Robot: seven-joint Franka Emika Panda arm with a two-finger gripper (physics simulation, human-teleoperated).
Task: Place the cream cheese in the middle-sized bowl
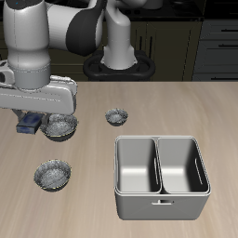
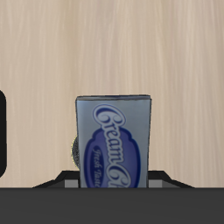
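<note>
One cream cheese [image 2: 115, 142] in gripper [image 1: 31, 122]

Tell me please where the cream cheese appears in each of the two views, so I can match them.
Exterior view: the cream cheese is a small dark box under the hand, beside a silvery bowl and partly hidden.
Wrist view: the cream cheese fills the centre, label readable.
Shared landmark: the wooden table.
</note>
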